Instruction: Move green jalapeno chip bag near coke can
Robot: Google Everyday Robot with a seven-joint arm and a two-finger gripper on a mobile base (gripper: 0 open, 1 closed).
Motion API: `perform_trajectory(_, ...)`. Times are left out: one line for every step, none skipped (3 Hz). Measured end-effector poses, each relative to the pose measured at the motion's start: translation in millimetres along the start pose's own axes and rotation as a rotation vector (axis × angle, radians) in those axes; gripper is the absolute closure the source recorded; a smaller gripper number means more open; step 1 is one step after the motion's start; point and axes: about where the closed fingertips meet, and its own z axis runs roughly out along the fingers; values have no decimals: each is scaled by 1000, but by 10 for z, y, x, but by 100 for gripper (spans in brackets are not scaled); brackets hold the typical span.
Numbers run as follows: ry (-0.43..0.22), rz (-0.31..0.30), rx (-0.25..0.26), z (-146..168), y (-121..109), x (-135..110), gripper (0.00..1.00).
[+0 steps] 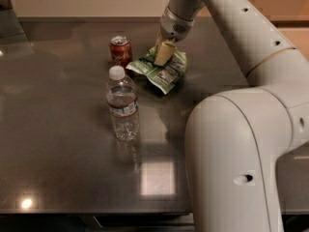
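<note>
The green jalapeno chip bag [161, 70] hangs crinkled just above the dark table, its left tip close to the coke can [120, 51], which stands upright just to its left. My gripper [161, 56] comes down from the upper right and sits on the bag's top middle, its cream fingers [163, 53] starting to open on the bag. The part of the bag under the fingers is hidden.
A clear water bottle [122, 103] with a white cap stands upright in front of the can. My white arm [241, 144] fills the right side of the view. The dark table [58, 144] stretches to the front edge at the bottom.
</note>
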Motion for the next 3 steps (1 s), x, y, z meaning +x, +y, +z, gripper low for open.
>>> perform_trajectory(12,-20,-13,84,-13,-77,62)
perform_trajectory(6,-55,-27,107,54,-102,39)
perform_trajectory(-2,-56,-10,151,-6,-133,15)
